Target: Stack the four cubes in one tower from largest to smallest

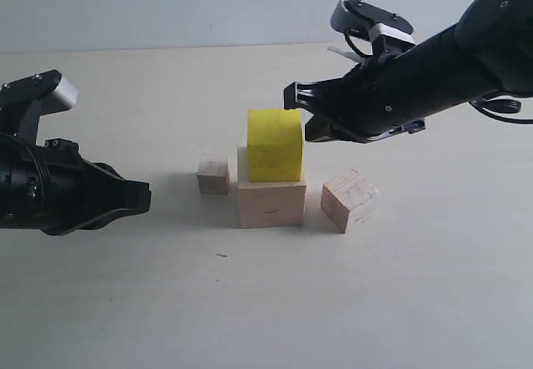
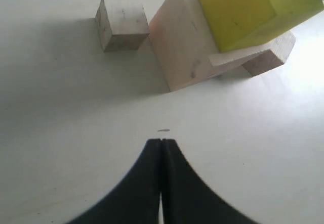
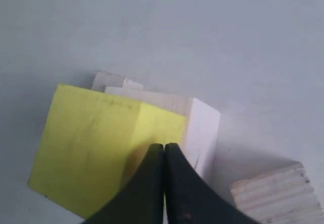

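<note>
The bright yellow cube (image 1: 275, 144) rests on the largest pale wood cube (image 1: 272, 204) mid-table, a two-high tower. The small wood cube (image 1: 213, 173) lies just left of it and the medium wood cube (image 1: 349, 200) just right, both on the table. My right gripper (image 1: 291, 96) is shut and empty, hovering at the yellow cube's upper right corner; its wrist view shows the yellow cube (image 3: 91, 153) and the large cube (image 3: 202, 133) right under the tips (image 3: 164, 145). My left gripper (image 1: 146, 196) is shut and empty, raised, well left of the cubes (image 2: 161, 141).
The pale tabletop (image 1: 266, 302) stretches in front of the cubes, with a tiny dark speck (image 1: 221, 256) on it. The right arm's body (image 1: 433, 61) hangs over the back right area. A plain wall (image 1: 166, 2) bounds the far edge.
</note>
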